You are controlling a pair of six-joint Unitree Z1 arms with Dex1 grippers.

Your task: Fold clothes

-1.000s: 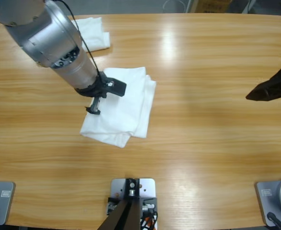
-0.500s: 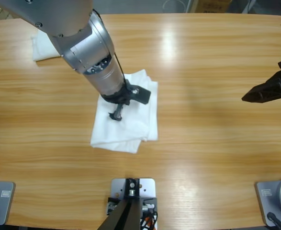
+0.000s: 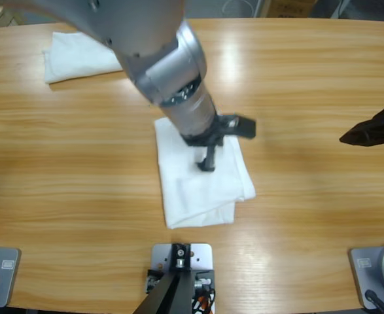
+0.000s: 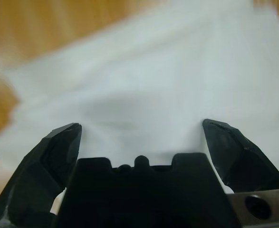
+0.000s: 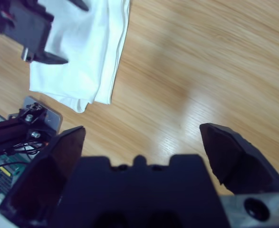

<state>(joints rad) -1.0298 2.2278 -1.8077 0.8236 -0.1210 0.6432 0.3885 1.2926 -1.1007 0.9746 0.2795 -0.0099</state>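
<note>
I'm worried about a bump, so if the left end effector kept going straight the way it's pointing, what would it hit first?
The folded white garment. The left end effector points down at it with jaws open, and cloth fills the left wrist view ahead. How close it already is, or whether it touches, is unclear.

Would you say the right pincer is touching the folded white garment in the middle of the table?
Apart. In the high view the right pincer hangs at the right edge, with bare table between it and the folded garment.

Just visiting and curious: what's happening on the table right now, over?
Left gripper open on folded white garment. Right gripper open, off over bare table. Nothing in the way.
</note>
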